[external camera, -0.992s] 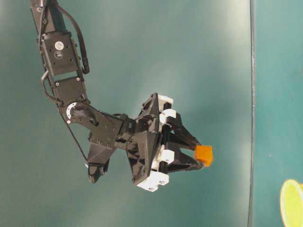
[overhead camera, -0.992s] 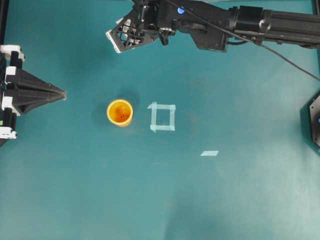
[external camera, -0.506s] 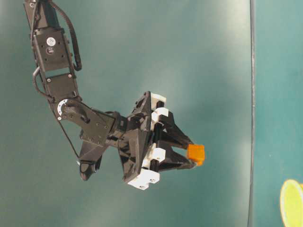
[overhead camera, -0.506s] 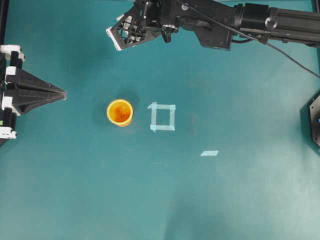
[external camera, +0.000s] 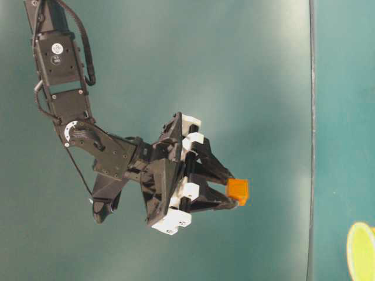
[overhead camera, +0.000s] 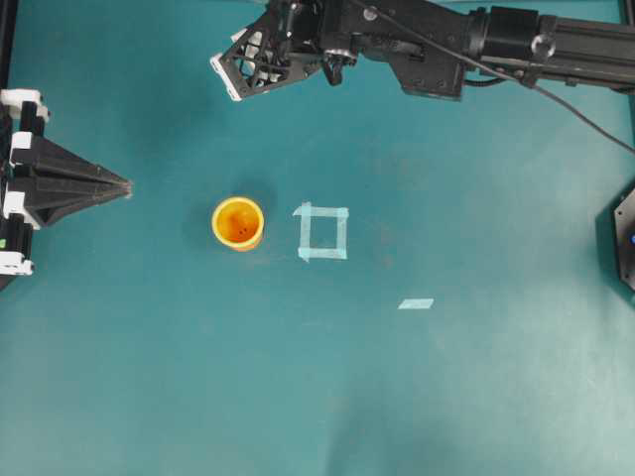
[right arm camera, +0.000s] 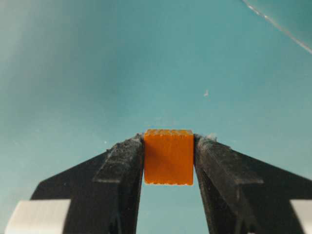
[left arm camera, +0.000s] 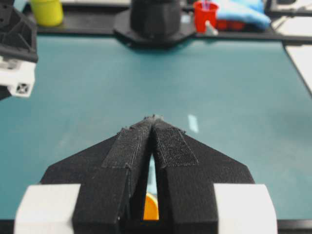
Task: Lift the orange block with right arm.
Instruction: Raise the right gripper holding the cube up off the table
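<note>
The orange block (right arm camera: pixel 168 157) is a small plain cube pinched between the two black fingertips of my right gripper (right arm camera: pixel 168 141). From table level the orange block (external camera: pixel 237 191) hangs in the air at the tip of the right gripper (external camera: pixel 233 193), touching nothing else. From overhead the right gripper (overhead camera: pixel 260 61) is at the top, left of centre, and hides the block. My left gripper (overhead camera: pixel 125 185) rests at the left edge, shut with nothing in it, its fingertips (left arm camera: pixel 153 119) touching.
An orange-yellow cup (overhead camera: pixel 238 223) stands left of a pale tape square (overhead camera: pixel 323 233). A short tape strip (overhead camera: pixel 416 303) lies further right. A black arm base (overhead camera: pixel 623 243) sits at the right edge. Beyond the far table edge stand a yellow cup (left arm camera: pixel 46 10) and a red cup (left arm camera: pixel 204 12).
In the table-level view the right gripper and the block it holds have drifted left, farther from the table. The left arm, cup and tape have not moved.
</note>
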Controlling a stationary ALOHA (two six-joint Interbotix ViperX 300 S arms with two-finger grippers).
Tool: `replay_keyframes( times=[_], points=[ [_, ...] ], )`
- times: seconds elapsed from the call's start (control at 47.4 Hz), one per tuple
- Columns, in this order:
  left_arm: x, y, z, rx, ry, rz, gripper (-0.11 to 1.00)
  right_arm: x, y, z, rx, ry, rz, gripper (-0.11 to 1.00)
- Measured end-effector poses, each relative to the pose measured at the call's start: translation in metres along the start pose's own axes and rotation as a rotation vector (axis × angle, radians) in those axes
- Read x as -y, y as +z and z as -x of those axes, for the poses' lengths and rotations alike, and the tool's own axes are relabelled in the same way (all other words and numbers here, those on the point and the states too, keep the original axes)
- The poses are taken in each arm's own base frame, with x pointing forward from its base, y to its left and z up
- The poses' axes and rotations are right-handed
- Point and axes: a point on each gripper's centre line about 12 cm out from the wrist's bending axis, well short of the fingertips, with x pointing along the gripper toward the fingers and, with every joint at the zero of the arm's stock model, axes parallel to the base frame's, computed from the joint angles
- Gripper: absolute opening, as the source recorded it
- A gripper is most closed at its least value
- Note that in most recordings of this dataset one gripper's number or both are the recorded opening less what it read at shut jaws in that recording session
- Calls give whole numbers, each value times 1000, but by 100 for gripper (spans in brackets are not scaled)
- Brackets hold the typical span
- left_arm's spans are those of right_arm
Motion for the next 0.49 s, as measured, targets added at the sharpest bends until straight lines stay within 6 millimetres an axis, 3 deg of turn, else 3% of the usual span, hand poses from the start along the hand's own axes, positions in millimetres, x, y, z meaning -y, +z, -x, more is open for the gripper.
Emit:
replay_keyframes(
  times=[0.485],
  points=[
    [0, 0, 0, 2, 0, 0, 0, -3, 2, 4, 8, 9, 2, 40]
  ],
)
